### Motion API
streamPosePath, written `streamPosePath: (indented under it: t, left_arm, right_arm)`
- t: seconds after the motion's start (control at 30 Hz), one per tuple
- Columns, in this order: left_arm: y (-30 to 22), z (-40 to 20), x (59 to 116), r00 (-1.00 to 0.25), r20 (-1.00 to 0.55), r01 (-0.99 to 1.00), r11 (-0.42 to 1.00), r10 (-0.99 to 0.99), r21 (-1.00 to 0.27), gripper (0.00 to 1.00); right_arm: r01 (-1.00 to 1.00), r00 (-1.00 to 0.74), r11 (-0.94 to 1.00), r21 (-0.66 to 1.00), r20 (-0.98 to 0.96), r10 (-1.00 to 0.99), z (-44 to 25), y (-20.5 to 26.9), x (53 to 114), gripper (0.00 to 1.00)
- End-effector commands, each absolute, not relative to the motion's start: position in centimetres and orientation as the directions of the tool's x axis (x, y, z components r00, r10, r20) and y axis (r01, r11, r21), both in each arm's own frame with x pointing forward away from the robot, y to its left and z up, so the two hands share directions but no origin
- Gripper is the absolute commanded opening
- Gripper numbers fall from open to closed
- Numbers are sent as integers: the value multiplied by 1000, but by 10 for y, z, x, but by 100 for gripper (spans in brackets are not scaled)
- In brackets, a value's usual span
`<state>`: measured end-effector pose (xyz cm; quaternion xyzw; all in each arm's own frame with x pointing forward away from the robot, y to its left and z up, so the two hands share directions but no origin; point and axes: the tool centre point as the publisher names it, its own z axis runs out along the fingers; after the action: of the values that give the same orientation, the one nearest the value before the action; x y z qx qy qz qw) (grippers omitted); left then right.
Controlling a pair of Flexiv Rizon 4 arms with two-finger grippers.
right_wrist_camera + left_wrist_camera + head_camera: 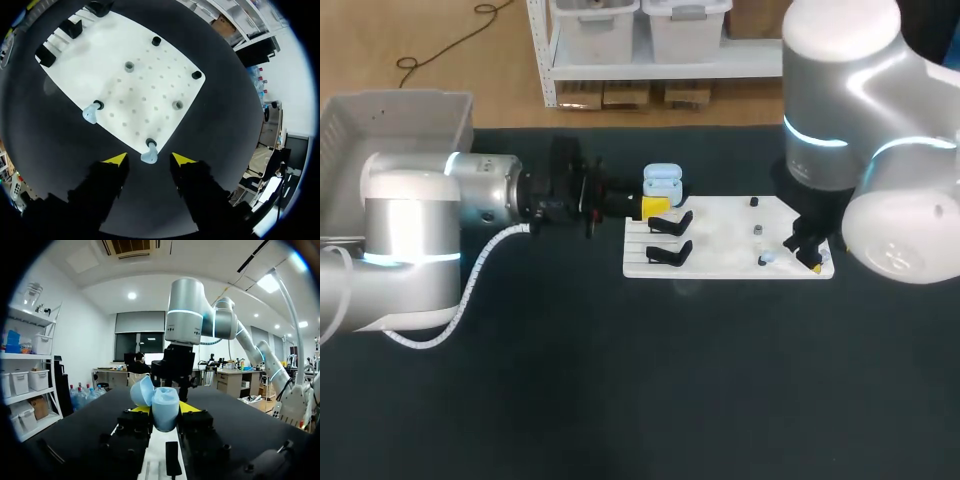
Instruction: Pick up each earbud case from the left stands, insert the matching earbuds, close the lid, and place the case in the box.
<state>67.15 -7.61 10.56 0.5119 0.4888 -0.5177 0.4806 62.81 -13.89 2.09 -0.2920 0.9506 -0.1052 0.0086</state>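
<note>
A light blue earbud case (pixel 662 183) with its lid open is held upright by my left gripper (pixel 656 207) over the back edge of the white board's left part. In the left wrist view the case (pixel 165 409) sits between the yellow tips and its lid (pixel 141 391) tilts to one side; the left gripper (pixel 165 411) is shut on it. My right gripper (pixel 149 160) hangs open above the board's edge, with a light blue earbud (pixel 149 157) on a peg between its tips, not touched. A second earbud (pixel 91 114) stands on another peg.
Two black stands (pixel 670 222) (pixel 670 253) sit empty on the board's left part. Several empty pegs (pixel 129 66) dot the board (pixel 150 85). A grey box (pixel 400 125) stands at the back left. Open black tabletop lies in front.
</note>
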Motion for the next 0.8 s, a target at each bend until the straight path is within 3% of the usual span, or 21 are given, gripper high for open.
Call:
streamPosePath:
  t: [0.03,0.8]
  left_arm:
    - [-76,105,670,-11,-1000,998,-56,1,-11,0]
    - [-76,105,670,-11,-1000,998,-56,1,-11,0]
  right_arm:
    - [-549,-831,808,-216,36,-555,18,-139,628,52]
    - [-533,-839,810,-247,29,-543,15,-137,628,39]
